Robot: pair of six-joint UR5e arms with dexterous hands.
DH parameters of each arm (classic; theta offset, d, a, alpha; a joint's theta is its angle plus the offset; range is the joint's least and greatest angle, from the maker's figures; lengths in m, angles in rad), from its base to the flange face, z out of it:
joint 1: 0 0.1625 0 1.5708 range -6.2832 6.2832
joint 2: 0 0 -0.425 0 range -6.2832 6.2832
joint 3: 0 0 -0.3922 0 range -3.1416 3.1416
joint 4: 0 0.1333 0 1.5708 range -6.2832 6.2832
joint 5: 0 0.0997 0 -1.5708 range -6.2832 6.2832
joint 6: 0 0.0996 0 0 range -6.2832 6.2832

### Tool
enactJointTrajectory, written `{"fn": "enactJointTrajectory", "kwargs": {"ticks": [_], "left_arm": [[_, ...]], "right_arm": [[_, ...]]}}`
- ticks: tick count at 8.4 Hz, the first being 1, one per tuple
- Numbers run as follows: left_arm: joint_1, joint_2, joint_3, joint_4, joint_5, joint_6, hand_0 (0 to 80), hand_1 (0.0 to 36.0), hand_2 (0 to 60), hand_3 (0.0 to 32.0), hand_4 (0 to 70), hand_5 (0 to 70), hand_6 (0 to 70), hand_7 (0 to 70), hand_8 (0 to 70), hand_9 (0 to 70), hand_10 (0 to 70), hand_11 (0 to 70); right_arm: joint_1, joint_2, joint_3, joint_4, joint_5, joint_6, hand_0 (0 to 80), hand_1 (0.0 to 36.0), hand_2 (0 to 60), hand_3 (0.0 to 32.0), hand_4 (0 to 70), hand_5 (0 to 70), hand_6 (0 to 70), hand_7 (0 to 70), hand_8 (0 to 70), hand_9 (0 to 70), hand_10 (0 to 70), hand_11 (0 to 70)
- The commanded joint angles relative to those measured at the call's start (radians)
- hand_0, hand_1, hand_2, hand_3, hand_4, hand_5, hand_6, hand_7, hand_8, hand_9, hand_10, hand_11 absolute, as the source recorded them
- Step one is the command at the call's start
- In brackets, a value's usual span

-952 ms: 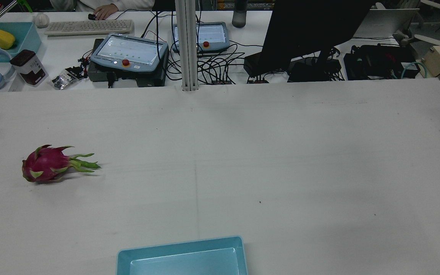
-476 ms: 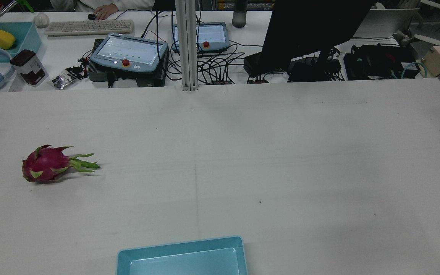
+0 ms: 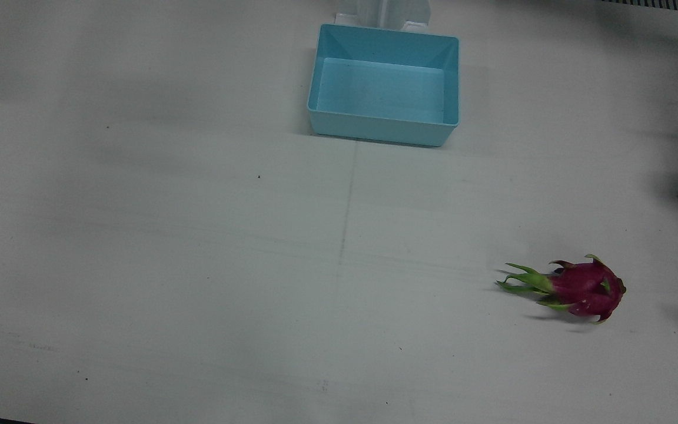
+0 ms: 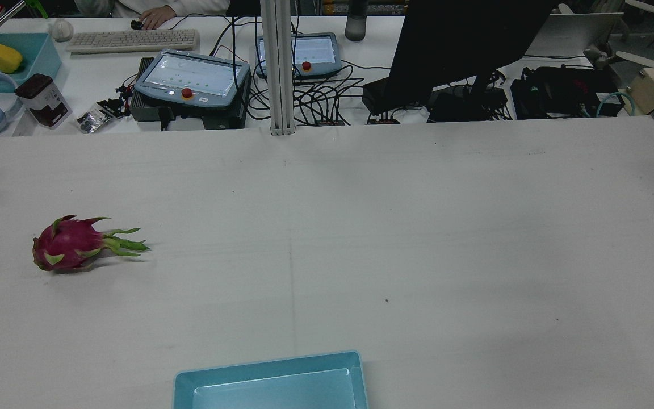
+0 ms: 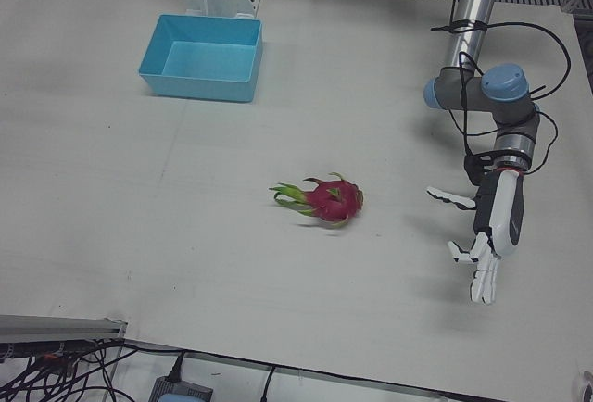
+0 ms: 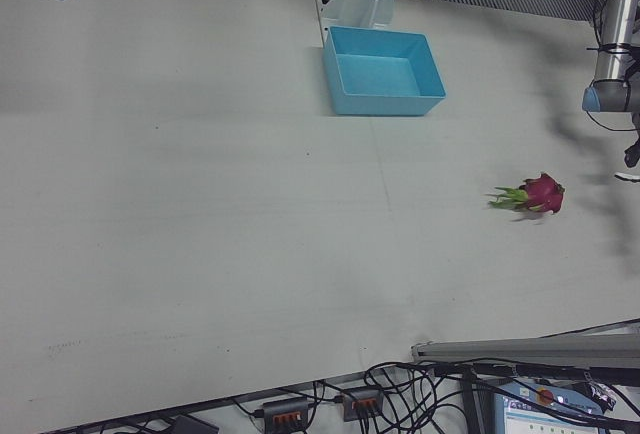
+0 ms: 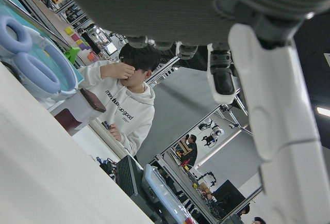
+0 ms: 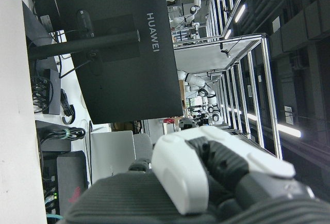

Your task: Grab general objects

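My left hand (image 5: 488, 235) hangs open, empty, well apart from the fruit (image 5: 329, 200).
Fruit lies on the table (image 5: 185, 235), left side, far from the bin (image 5: 200, 46); firm, rounded, probably slippery, so wrap the body (not the leaves).

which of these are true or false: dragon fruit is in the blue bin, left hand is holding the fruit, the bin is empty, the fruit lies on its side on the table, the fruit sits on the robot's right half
1. The dragon fruit is in the blue bin. False: it lies on the white table, well apart from the bin.
2. The left hand holds the fruit. False: it is open, off to the side of the fruit, touching nothing.
3. The bin is empty. True.
4. The fruit lies on its side on the table. True.
5. The fruit sits on the robot's right half. False: it is on the left arm's half.
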Motion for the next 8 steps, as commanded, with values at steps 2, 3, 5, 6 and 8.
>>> {"fn": "enactJointTrajectory", "kwargs": {"ticks": [2,3,5,6,8], "left_arm": [[0.057,0.023,-0.173,0.272,0.016,0.103,47.9,13.4,6.5,0.0,0.0,70.0,3.7,6.1,0.0,0.0,0.0,1.1],[0.060,0.053,-0.179,0.290,0.021,0.127,48.2,14.0,6.8,0.0,0.0,70.0,3.0,5.1,0.0,0.0,0.0,0.8],[0.057,0.074,-0.324,0.399,0.075,0.121,48.7,14.4,6.2,0.0,0.0,70.0,1.8,4.1,0.0,0.0,0.0,0.2],[0.058,0.066,-0.405,0.484,0.075,0.129,48.1,13.1,4.0,0.0,0.0,70.0,0.4,1.5,0.0,0.0,0.0,0.0],[0.061,0.060,-0.609,0.721,0.075,0.252,48.6,14.0,4.9,0.0,0.0,70.0,1.1,3.0,0.0,0.0,0.0,0.0]], "right_arm": [[0.000,0.003,-0.002,0.001,0.000,-0.001,0.0,0.0,0.0,0.0,0.0,0.0,0.0,0.0,0.0,0.0,0.0,0.0],[0.000,0.003,-0.004,0.001,0.000,-0.001,0.0,0.0,0.0,0.0,0.0,0.0,0.0,0.0,0.0,0.0,0.0,0.0],[0.000,0.003,-0.005,0.001,0.000,-0.001,0.0,0.0,0.0,0.0,0.0,0.0,0.0,0.0,0.0,0.0,0.0,0.0],[0.000,0.003,-0.004,0.001,0.000,-0.001,0.0,0.0,0.0,0.0,0.0,0.0,0.0,0.0,0.0,0.0,0.0,0.0],[0.000,0.003,-0.004,0.001,0.000,-0.001,0.0,0.0,0.0,0.0,0.0,0.0,0.0,0.0,0.0,0.0,0.0,0.0]]}}
